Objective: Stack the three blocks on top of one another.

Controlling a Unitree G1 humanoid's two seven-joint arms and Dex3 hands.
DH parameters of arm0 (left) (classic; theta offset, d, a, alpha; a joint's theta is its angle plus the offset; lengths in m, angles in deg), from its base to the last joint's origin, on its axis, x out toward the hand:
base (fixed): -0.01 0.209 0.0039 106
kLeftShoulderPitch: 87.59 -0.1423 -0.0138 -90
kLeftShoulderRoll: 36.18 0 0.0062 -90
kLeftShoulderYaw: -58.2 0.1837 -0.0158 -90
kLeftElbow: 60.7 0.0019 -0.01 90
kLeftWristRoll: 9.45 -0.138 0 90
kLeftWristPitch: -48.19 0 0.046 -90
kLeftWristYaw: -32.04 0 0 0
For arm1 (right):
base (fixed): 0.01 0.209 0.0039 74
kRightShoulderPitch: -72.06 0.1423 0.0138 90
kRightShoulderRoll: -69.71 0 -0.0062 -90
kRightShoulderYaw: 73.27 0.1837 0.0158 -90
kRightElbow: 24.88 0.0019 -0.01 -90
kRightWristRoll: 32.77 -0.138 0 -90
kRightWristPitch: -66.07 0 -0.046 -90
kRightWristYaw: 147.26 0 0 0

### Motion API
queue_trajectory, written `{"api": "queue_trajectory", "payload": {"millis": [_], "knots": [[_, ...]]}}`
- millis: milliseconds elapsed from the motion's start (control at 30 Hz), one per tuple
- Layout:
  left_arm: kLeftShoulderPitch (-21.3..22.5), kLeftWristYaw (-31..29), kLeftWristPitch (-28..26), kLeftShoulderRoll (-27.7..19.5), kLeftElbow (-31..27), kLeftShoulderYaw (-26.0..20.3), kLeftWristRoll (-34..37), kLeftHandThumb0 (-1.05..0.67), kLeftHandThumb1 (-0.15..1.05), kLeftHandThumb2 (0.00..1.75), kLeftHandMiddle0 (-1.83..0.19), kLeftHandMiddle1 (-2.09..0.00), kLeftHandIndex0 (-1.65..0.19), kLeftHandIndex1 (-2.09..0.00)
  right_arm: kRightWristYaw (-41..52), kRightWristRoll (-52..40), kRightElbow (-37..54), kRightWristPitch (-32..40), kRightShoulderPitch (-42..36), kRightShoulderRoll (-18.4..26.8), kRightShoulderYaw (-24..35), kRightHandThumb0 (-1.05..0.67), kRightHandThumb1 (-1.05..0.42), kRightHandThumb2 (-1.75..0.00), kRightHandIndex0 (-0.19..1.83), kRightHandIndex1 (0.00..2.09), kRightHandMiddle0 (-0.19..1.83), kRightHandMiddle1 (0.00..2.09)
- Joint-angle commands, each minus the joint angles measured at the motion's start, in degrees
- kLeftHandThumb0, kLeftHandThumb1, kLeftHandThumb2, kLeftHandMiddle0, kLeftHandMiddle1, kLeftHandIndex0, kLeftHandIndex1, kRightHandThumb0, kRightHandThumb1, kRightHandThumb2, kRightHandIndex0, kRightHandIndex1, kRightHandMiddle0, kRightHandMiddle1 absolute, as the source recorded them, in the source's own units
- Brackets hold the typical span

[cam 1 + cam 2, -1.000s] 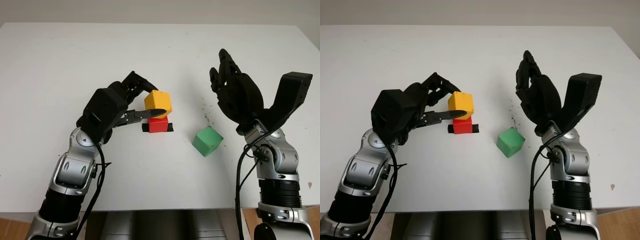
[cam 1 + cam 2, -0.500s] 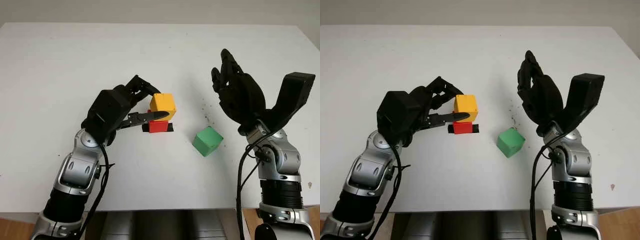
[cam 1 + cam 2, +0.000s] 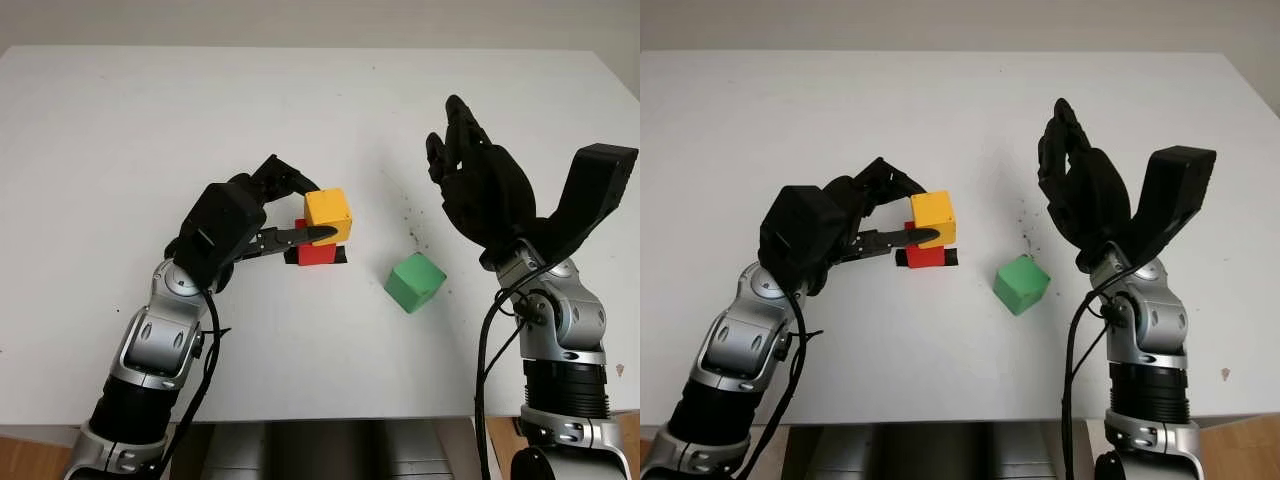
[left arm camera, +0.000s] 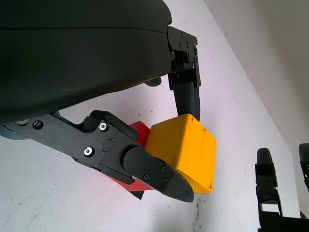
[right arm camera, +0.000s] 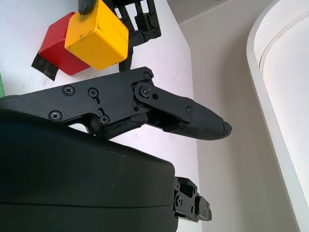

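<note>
The left hand [image 3: 290,215] is gripping the yellow block [image 3: 328,214], sitting roughly level atop the red block [image 3: 316,252], while the right hand [image 3: 480,185] is hovering open.

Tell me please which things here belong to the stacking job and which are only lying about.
Part of the job:
- yellow block, held by the left hand on top of the red block
- green block, alone on the table
- right hand, open, raised above the table

Just there:
- black tape under the red block
- white table
</note>
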Motion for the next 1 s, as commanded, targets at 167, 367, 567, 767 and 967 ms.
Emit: {"api": "queue_trajectory", "payload": {"millis": [167,367,567,767,967], "knots": [[-0.3,0.3,1.0,-0.4,-1.6,-0.7,-0.3,-0.45,1.02,0.05,0.08,-0.63,-0.19,-2.00,0.1,0.1,0.6,0.3,0.2,0.6,-0.1,-0.63,-1.05,-0.74,-0.19,0.00,-0.19,0.00],[-0.2,0.0,0.5,-0.4,-2.1,-0.8,0.0,-0.44,1.02,0.05,0.06,-0.59,-0.18,-1.96,0.4,0.2,0.0,-0.1,0.3,0.6,-0.2,-0.63,-1.05,-0.74,-0.19,0.00,-0.19,0.00],[-0.2,-0.6,0.1,-0.7,-2.5,-0.9,0.3,-0.44,1.01,0.05,0.03,-0.52,-0.18,-1.95,0.1,0.6,0.2,0.1,0.5,0.6,-0.5,-0.63,-1.05,-0.75,-0.19,0.00,-0.19,0.00],[-0.3,-0.8,0.2,-0.6,-2.3,-1.0,0.6,-0.44,1.01,0.05,0.00,-0.49,-0.19,-1.96,0.1,0.6,0.1,0.2,0.6,0.6,-0.4,-0.64,-1.05,-0.73,-0.19,0.00,-0.19,0.00],[-0.5,-1.0,0.9,-0.6,-2.1,-1.0,0.7,-0.45,1.00,0.05,0.00,-0.48,-0.21,-1.94,0.6,0.5,0.0,0.0,0.5,0.7,-0.2,-0.64,-1.05,-0.74,-0.19,0.00,-0.19,0.00]]}}
